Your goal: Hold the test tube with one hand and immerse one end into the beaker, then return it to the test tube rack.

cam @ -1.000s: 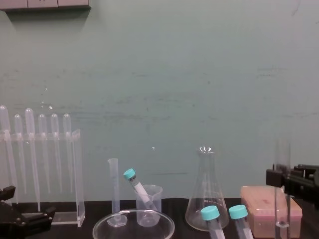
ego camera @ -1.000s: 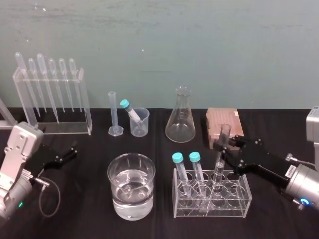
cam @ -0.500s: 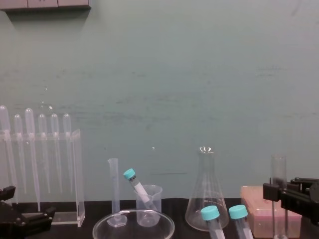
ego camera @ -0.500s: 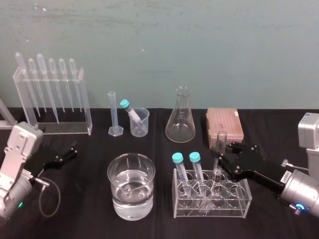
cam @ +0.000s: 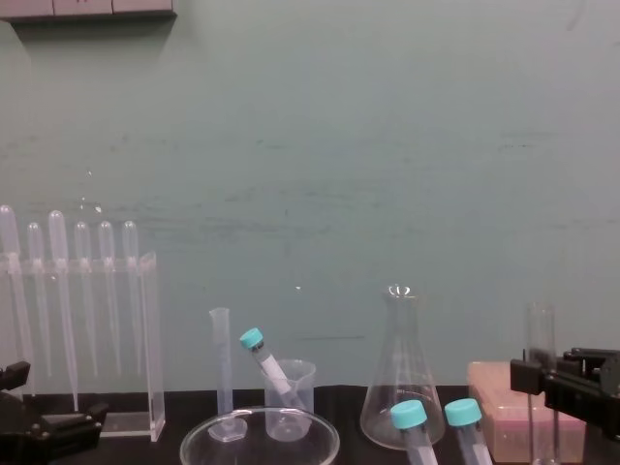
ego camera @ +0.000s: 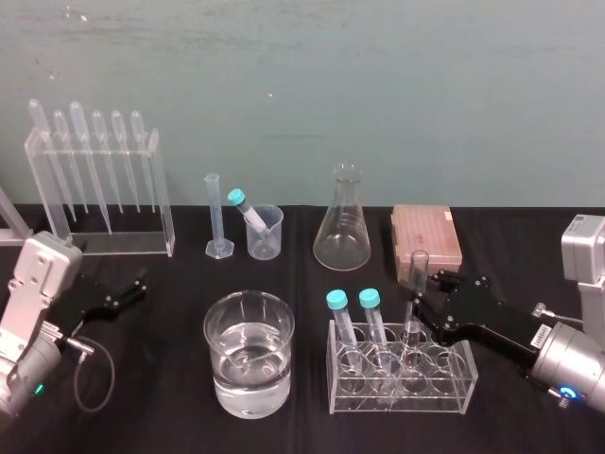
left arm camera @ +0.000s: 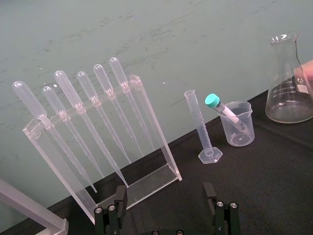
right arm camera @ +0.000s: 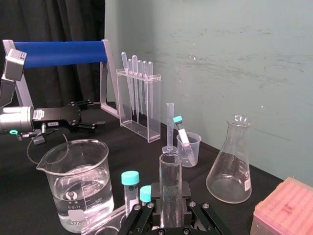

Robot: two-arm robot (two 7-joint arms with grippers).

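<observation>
Right gripper [ego camera: 420,305]: you are holding it just above the right-hand part of the test tube rack [ego camera: 444,393], with its fingers closing on the test tube [ego camera: 418,270] from both sides.
Test tube: it is standing nearly upright between those fingers, its open mouth rising above them and its lower end sitting down in a rack hole. In your right wrist view the test tube [right arm camera: 170,171] is running straight up from between the gripper's black pads [right arm camera: 152,192].
Test tube rack: the clear block is standing at the front of the table, carrying two teal-capped tubes [ego camera: 338,320] just left of the tube you are gripping.
Beaker [ego camera: 249,355]: it is sitting part full of water to the left of the rack, apart from it.
Pinkish-orange box [ego camera: 425,235]: it is lying behind the rack, beside the conical flask [ego camera: 342,222].
Left gripper [ego camera: 132,287]: you are keeping it low at the table's left edge, fingers spread wide, facing the pipette stand [left arm camera: 105,142].
</observation>
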